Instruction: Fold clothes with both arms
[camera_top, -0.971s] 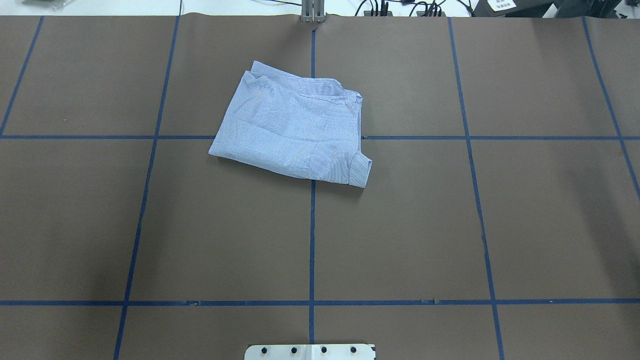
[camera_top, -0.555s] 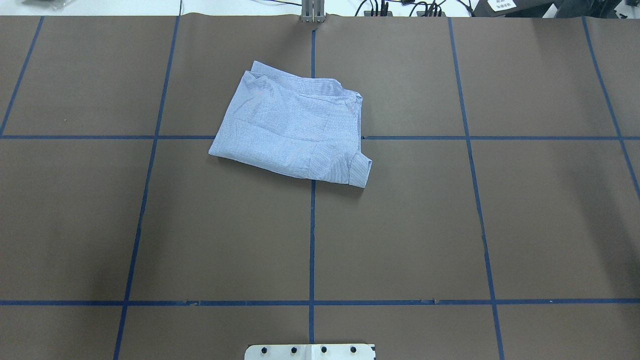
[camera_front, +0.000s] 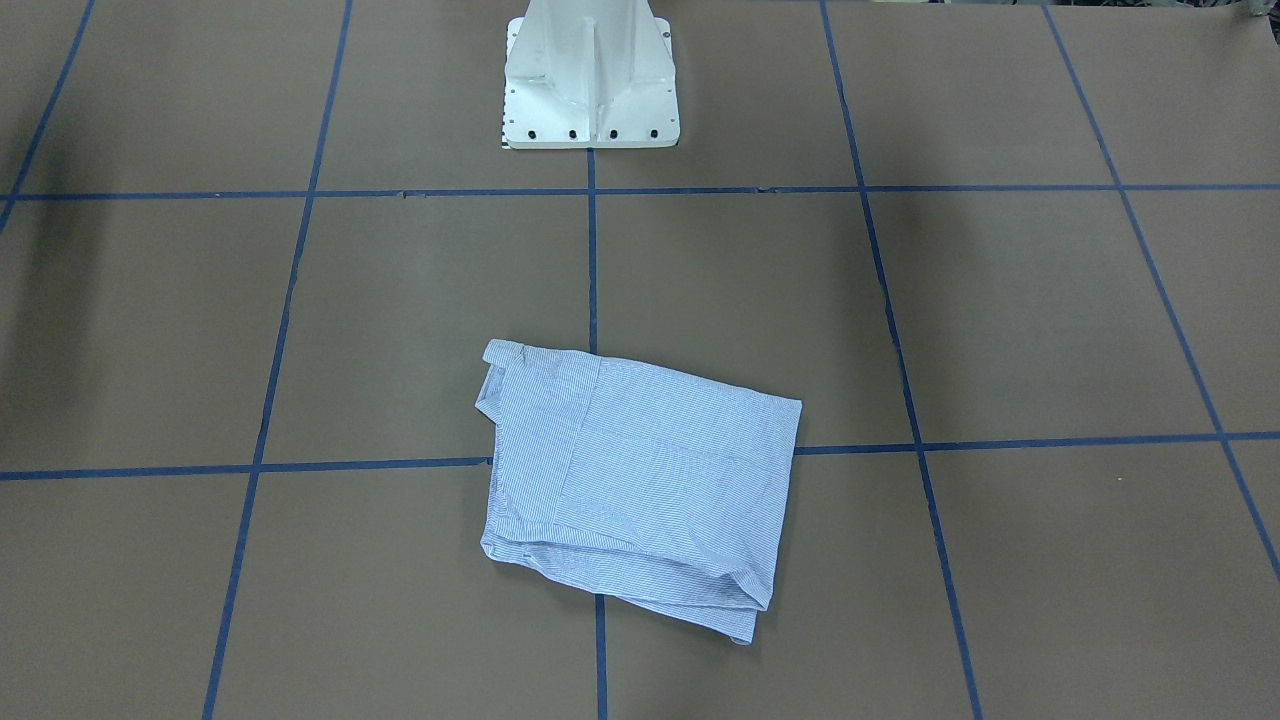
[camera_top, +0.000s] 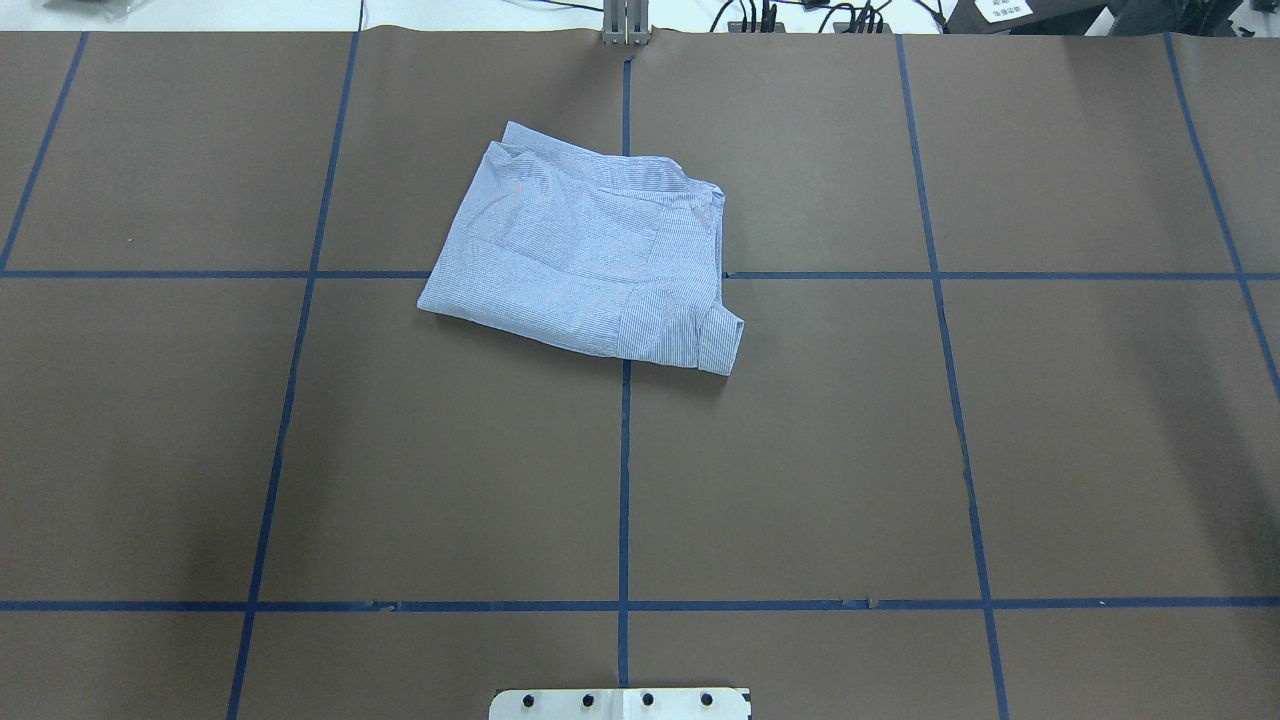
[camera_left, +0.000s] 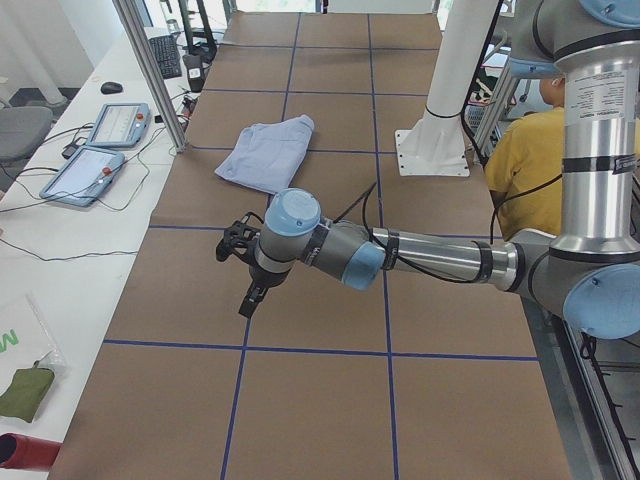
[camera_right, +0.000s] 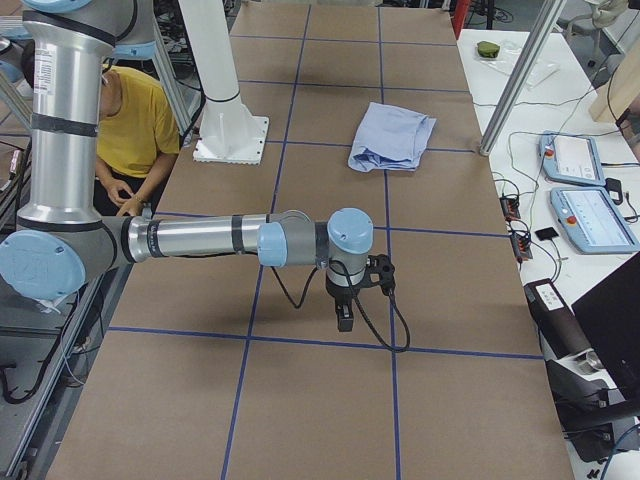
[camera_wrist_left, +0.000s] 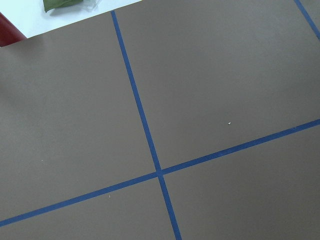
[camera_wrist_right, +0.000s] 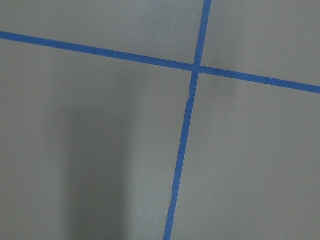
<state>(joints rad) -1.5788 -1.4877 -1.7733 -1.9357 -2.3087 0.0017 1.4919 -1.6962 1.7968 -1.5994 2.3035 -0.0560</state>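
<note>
The clothes are one light blue-and-white striped shirt (camera_top: 580, 255), folded into a compact rectangle on the brown table, slightly askew on the far side of the centre line. The front-facing view shows the shirt (camera_front: 640, 490) with nothing touching it. Neither arm appears in the overhead or front-facing views. My left gripper (camera_left: 248, 300) hangs over bare table far from the shirt (camera_left: 265, 155), toward the table's left end. My right gripper (camera_right: 345, 318) hangs likewise toward the right end, well away from the shirt (camera_right: 392, 135). Whether either is open or shut I cannot tell. The right wrist view shows only table; the left also shows green and red objects beyond the table's edge.
Blue tape lines (camera_top: 624, 480) grid the brown table cover. The white pedestal base (camera_front: 590, 90) stands at the robot's edge. Teach pendants (camera_left: 95, 150) and a metal post (camera_left: 150, 70) sit beyond the far edge. A person in a yellow shirt (camera_right: 135, 120) sits behind the robot.
</note>
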